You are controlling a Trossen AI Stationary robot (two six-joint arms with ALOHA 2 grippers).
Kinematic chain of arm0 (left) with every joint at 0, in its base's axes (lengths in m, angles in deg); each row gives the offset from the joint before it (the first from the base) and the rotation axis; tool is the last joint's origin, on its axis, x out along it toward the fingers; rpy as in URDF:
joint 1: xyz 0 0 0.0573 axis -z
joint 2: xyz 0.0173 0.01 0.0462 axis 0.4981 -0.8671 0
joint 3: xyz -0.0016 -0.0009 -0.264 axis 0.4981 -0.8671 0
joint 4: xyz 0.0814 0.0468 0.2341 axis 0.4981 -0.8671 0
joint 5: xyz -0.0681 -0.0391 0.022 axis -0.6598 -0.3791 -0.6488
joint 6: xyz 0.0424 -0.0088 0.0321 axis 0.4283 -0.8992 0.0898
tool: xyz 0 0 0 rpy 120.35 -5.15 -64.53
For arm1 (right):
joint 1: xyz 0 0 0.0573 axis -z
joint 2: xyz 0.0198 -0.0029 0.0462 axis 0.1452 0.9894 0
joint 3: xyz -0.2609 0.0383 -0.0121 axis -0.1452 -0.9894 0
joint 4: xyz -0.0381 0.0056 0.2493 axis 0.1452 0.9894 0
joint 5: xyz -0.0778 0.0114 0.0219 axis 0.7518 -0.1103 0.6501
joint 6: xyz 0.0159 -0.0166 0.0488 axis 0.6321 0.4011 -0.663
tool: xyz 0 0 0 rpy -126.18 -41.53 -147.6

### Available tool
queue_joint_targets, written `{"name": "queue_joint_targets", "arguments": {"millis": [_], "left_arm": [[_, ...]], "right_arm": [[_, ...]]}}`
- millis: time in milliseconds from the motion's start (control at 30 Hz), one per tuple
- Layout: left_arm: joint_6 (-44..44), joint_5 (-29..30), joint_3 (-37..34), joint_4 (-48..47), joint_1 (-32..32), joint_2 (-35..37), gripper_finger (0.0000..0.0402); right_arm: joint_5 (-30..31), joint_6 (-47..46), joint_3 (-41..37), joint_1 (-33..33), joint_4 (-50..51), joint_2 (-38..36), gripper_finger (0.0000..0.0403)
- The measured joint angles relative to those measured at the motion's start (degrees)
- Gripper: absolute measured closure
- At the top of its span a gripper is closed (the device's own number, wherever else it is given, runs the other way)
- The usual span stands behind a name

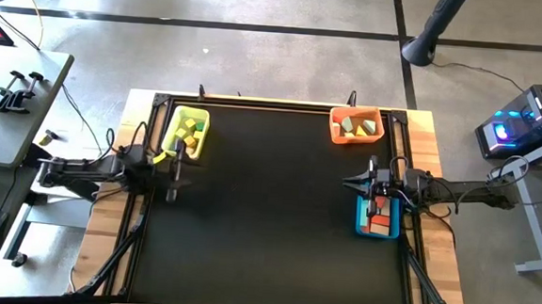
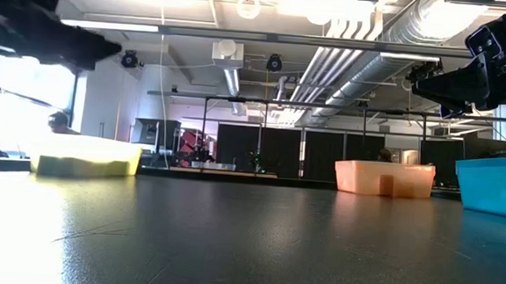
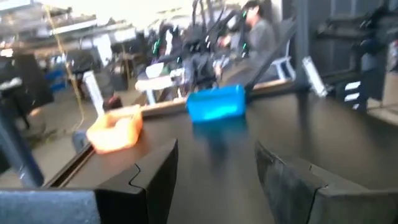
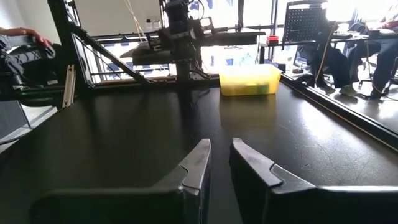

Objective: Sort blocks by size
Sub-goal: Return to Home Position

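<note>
The blocks lie in three bins. Yellow and green blocks [image 1: 189, 130] are in the yellow bin [image 1: 171, 127] at the far left. Pale grey and yellow blocks [image 1: 357, 127] are in the orange bin [image 1: 335, 129] at the far right. Red and orange blocks [image 1: 377, 220] are in the blue bin [image 1: 361, 214] at the right edge. My left gripper [image 1: 177, 173] hovers open and empty just near of the yellow bin; its wrist view [image 3: 217, 155] shows the wide gap. My right gripper [image 1: 349, 183] hovers beside the blue bin, fingers nearly together and empty [image 4: 221, 149].
The black mat [image 1: 267, 218] lies between the bins, framed by a dark rail and wooden table edges [image 1: 433, 275]. Both arms hang above the mat in the low view, the left one [image 2: 66, 34] and the right one [image 2: 469, 67]. People sit in the room beyond the table [image 4: 336, 59].
</note>
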Motion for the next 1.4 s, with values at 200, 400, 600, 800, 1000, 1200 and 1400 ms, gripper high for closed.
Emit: {"name": "queue_joint_targets", "arguments": {"millis": [200, 400, 600, 800, 1000, 1200, 1400], "left_arm": [[-6.07, 1.67, -0.04, -0.35, 5.98, 1.11, 0.0202], [-12.95, 2.94, -0.04, -0.57, 8.82, 1.1, 0.0202], [-12.97, 3.02, -0.04, -0.48, 12.62, 0.94, 0.0202], [-12.96, 3.05, -0.04, -0.42, 13.7, -0.12, 0.0202], [-12.96, 3.05, -0.04, -0.53, 13.7, -0.1, 0.0202], [-12.95, 3.05, -0.04, -0.48, 13.7, -0.08, 0.0202], [-12.94, 3.05, -0.04, -0.48, 13.68, -0.08, 0.0202]], "right_arm": [[-0.06, -0.01, 0.0, 0.0, 0.01, 0.07, 0.0348], [-0.07, -0.01, 0.0, 0.0, 0.03, 0.04, 0.0348], [-0.07, -0.01, 0.0, 0.0, 0.03, 0.03, 0.0348], [-0.15, -0.01, 0.0, 0.0, 0.03, 0.01, 0.0348], [-0.15, -0.01, 0.0, 0.0, 0.03, 0.02, 0.0348], [-0.15, -0.01, 0.0, 0.0, 0.03, 0.03, 0.0348], [-0.13, -0.01, 0.0, 0.0, 0.03, 0.03, 0.0348]]}}
